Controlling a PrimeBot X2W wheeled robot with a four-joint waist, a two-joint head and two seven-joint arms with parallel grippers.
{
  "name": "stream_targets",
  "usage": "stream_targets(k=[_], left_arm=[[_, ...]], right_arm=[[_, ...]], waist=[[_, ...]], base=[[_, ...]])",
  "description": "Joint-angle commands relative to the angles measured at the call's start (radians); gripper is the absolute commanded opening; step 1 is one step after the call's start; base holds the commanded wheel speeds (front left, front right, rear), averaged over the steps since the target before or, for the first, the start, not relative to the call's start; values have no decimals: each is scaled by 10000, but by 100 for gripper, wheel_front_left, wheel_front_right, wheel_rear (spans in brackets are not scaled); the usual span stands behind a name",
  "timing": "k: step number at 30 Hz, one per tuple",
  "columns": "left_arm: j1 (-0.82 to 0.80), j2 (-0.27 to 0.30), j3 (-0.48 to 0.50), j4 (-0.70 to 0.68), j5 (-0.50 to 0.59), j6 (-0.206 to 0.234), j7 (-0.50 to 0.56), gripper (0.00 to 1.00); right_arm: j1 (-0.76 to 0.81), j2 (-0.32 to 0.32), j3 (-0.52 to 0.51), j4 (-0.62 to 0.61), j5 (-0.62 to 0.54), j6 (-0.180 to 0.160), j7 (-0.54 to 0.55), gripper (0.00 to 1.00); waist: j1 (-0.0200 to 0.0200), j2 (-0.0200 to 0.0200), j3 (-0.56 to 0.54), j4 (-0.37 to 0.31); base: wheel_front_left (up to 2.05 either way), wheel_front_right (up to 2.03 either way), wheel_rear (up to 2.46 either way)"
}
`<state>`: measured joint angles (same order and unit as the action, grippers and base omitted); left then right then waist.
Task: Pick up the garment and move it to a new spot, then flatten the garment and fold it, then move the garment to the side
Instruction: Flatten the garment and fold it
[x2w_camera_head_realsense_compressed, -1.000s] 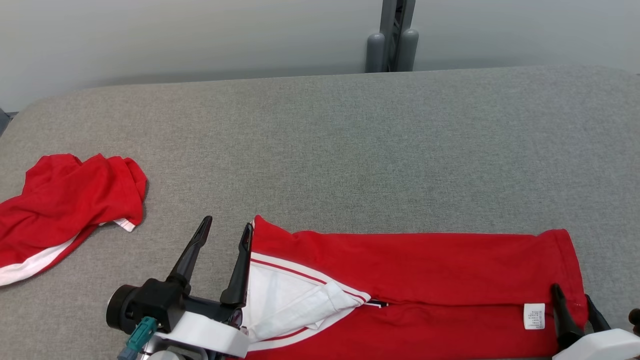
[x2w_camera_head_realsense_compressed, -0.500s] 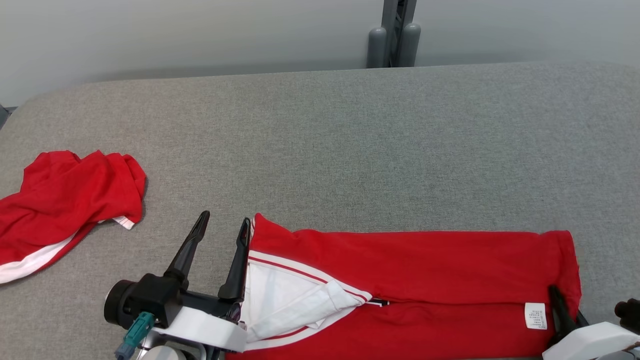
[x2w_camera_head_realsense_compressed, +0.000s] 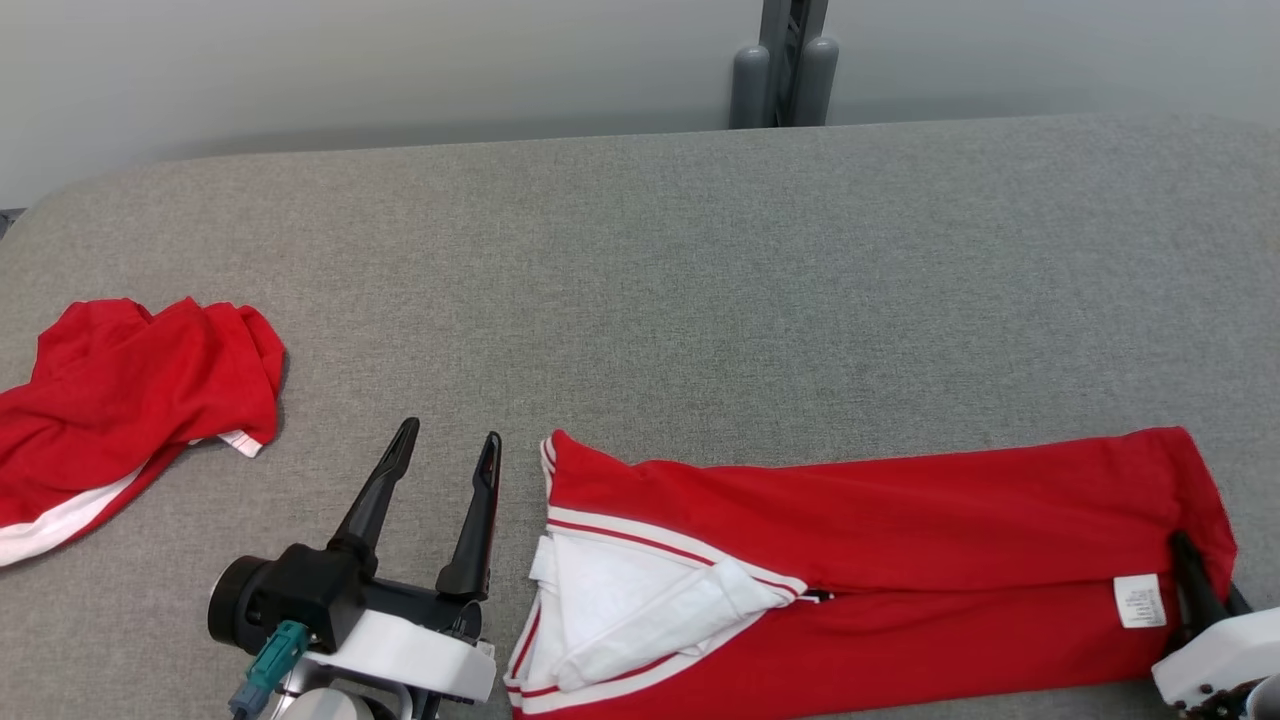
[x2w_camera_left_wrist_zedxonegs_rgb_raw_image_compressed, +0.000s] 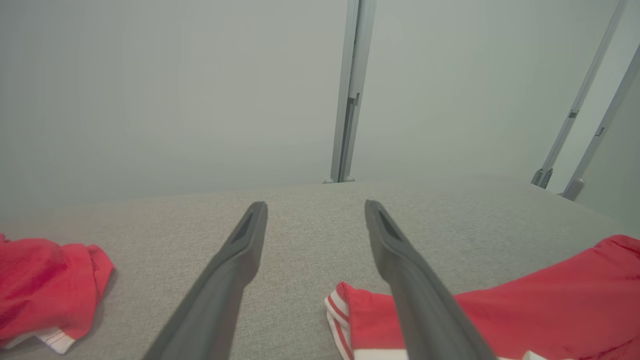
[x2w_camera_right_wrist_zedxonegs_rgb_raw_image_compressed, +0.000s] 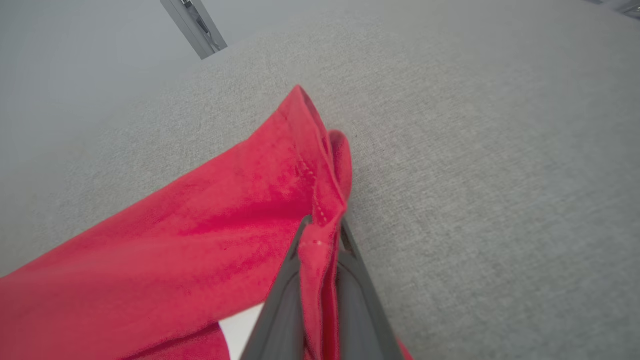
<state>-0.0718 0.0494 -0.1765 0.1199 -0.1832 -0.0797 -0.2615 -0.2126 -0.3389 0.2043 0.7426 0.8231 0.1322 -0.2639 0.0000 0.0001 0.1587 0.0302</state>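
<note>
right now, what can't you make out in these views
care label: print too small, head view
crumpled garment: cut off by head view's left edge
right fingers: pads hidden by pinched hem of folded garment, right wrist view
its near edge: cut off by head view's bottom edge

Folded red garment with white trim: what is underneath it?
Grey fabric table surface shows beside the folded red garment; what lies directly beneath is covered. The right pincer clamps its hem.
</note>
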Motion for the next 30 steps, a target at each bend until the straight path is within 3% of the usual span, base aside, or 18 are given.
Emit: stream_targets(k=[1, 11, 18, 24, 30], left_arm=[[-182, 27, 17, -24, 50, -36, -34, 100], [-148, 29, 51, 96, -105, -24, -34, 100], [87, 26, -177, 277, -525, 237, -34, 100], [379, 30, -352, 240, -781, 467, -34, 100], [547, 33, -342, 111, -915, 655, -34, 100]], right_arm=[[-122, -156, -72, 44, -54, -28, -16, 0], [-818, -1225, -432, 813, -350, -27, -18, 0], [-630, -1148, 256, 746, -122, -19, 228, 0], [-349, -1076, 1019, -321, 303, -17, 772, 0], [-132, -734, 1628, -2298, 691, -17, 1537, 0]], waist=[[0, -1, 12, -1], [0, -1, -52, 6], [0, -1, -645, -108], [0, -1, -1143, -330], [0, -1, -1292, -702]], base=[[0, 0, 0], [0, 0, 0], [0, 0, 0], [0, 0, 0], [0, 0, 0]])
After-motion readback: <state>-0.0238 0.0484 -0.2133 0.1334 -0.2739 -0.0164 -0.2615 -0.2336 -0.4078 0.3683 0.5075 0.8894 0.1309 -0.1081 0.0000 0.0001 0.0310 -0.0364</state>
